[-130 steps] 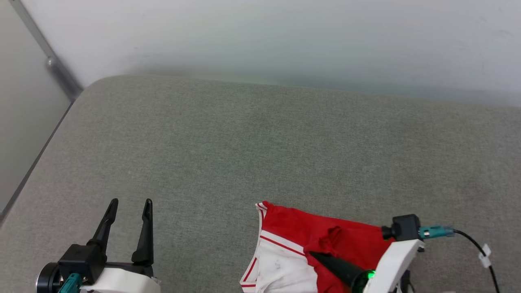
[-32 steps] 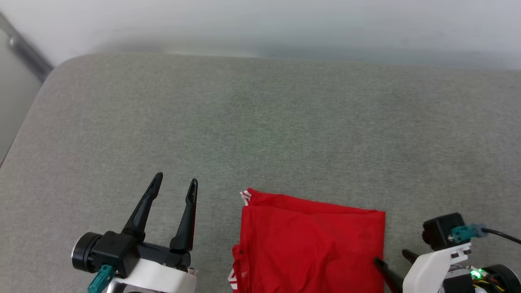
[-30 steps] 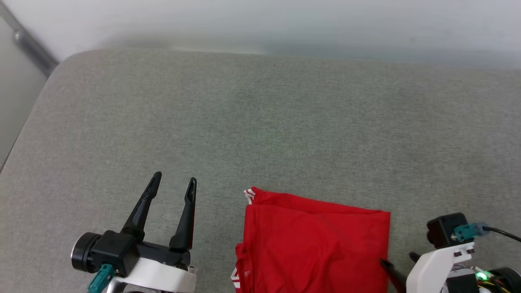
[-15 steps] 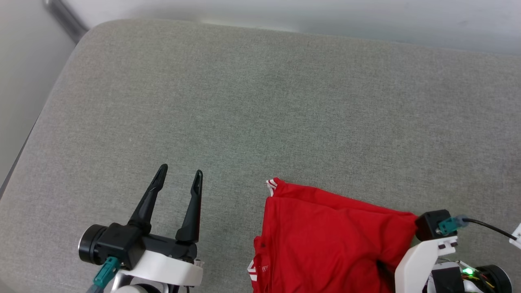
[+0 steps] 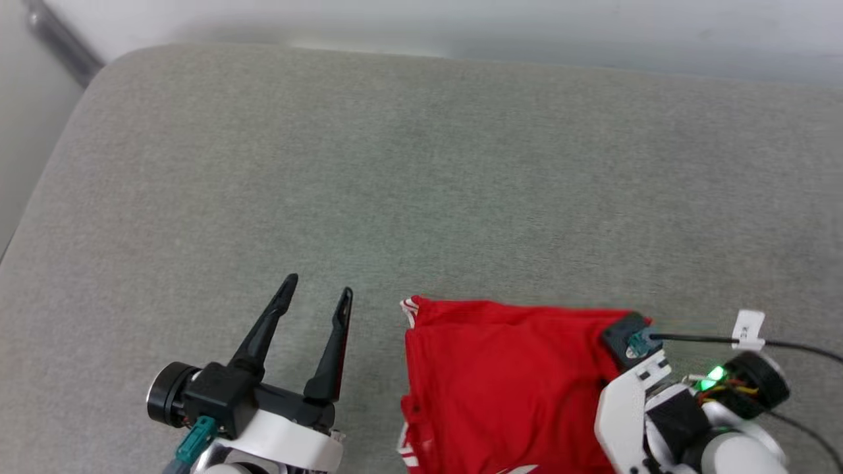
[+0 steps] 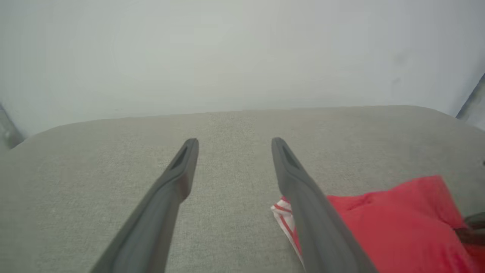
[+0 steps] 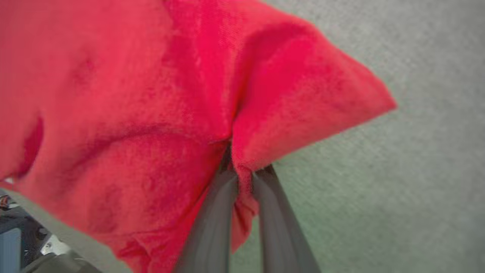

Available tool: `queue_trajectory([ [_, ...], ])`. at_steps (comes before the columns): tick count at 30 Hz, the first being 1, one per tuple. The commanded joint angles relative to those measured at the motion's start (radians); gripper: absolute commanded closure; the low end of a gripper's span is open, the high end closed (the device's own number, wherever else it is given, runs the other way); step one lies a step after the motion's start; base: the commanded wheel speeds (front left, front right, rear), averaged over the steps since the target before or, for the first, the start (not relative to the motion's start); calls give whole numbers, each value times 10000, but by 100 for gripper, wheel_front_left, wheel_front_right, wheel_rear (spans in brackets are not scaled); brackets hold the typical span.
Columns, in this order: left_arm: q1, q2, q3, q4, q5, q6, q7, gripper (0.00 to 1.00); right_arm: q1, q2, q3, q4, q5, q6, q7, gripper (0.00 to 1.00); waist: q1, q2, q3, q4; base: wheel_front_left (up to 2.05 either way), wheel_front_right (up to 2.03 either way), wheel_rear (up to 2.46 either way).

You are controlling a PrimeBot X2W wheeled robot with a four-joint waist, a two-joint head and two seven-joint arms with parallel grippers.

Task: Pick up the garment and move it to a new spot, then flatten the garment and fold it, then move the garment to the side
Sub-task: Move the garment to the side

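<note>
**Q:** What stands at the left of the head view?

**A:** The left end effector (image 5: 318, 287), with two long dark fingers on a black-and-white wrist. It hovers over the grey fabric-covered desk (image 5: 395, 164) with its jaws spread wide and nothing between them. The left wrist view shows the same gap (image 6: 235, 141), with bare grey cloth behind it and a pale wall (image 6: 242, 49) beyond.

**Q:** And to its right?

**A:** The red fabric garment (image 5: 500, 388) lies folded near the front edge of the desk, just beside the left end effector and apart from it. A corner of white-and-red striped trim (image 5: 409, 306) shows at its far left. In the left wrist view this trim (image 6: 282, 212) peeps out beside the right-hand finger, with the garment (image 6: 394, 223) spreading beyond.

**Q:** What holds the garment?

**A:** The right end effector (image 7: 246, 170). In the right wrist view its fingers are pinched narrowly on a bunched fold at the garment's (image 7: 151, 113) edge, and that corner is lifted off the desk. In the head view the right wrist covers the garment's near right part. It carries a green light (image 5: 710, 378) and a black cable (image 5: 698, 340).
</note>
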Motion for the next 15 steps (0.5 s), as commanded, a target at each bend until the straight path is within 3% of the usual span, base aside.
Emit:
queue_trajectory([
  [1,-28,-128,-35,-123,-86,-17,-44,0,-822,-1406,856,-381,-190,-18,-73,100,0,0,-118,-886,0,0,0],
  [9,-418,-38,-726,-106,155,-15,-44,0,-2376,-4422,1787,-1169,44,-15,205,100,0,0,447,-2543,0,0,0],
  [15,-1102,139,-1139,-268,218,-15,-33,0,-3328,-6217,1502,-1222,207,-15,-80,100,0,0,1493,-3615,0,0,0],
])
